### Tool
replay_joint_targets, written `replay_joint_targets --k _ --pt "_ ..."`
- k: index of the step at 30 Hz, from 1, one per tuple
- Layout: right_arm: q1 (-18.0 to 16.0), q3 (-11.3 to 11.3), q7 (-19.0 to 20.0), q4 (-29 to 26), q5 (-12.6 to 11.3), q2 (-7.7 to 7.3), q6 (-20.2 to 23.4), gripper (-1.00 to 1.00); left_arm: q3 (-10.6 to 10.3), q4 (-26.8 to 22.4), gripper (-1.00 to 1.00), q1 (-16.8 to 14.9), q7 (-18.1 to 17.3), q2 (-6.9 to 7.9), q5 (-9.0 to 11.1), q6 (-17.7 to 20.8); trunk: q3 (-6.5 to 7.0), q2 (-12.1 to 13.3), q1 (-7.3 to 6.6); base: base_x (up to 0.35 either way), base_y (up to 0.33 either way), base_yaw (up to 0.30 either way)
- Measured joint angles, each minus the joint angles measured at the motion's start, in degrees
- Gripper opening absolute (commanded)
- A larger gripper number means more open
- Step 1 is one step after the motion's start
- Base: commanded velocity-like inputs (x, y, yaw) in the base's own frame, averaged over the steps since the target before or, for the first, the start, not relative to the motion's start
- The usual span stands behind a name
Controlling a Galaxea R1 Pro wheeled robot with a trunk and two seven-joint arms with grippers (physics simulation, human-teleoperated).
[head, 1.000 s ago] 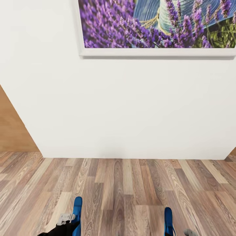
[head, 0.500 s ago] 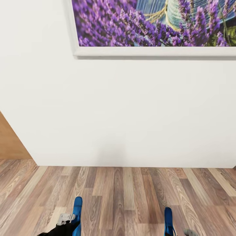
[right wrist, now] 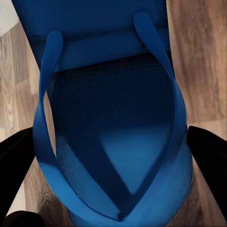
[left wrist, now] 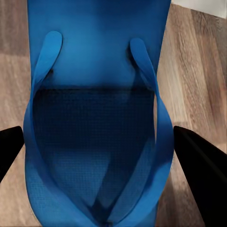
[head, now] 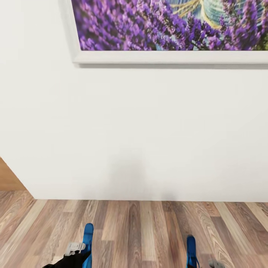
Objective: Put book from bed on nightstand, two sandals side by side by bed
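While a white wall [head: 141, 130] under a framed lavender picture [head: 171, 26] is faced | one blue sandal [left wrist: 94, 118] is held clamped in the left pincer [head: 76, 247], the other sandal [right wrist: 113, 132] in the right pincer [head: 214, 264] | step judged: carrying | next: the bed must be found, sandals laid side by side on the plank floor [head: 141, 230].

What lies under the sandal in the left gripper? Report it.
Wood-plank floor shows past both edges of the sandal held between the fingers. The sole hides whatever lies directly beneath it.
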Motion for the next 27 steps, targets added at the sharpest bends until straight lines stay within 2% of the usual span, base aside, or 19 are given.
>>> replay_joint_targets --k 9,27 --pt "0.0 0.0 0.0 0.0 0.0 -0.02 0.0 -1.00 0.0 0.0 -1.00 0.0 0.0 0.00 0.0 0.0 0.00 0.0 0.01 0.285 0.000 0.049" --pt "0.0 0.0 0.0 0.0 0.2 -0.01 0.0 -1.00 0.1 0.1 -1.00 0.0 0.1 0.00 0.0 0.0 -0.57 0.0 0.03 0.016 0.000 0.246"
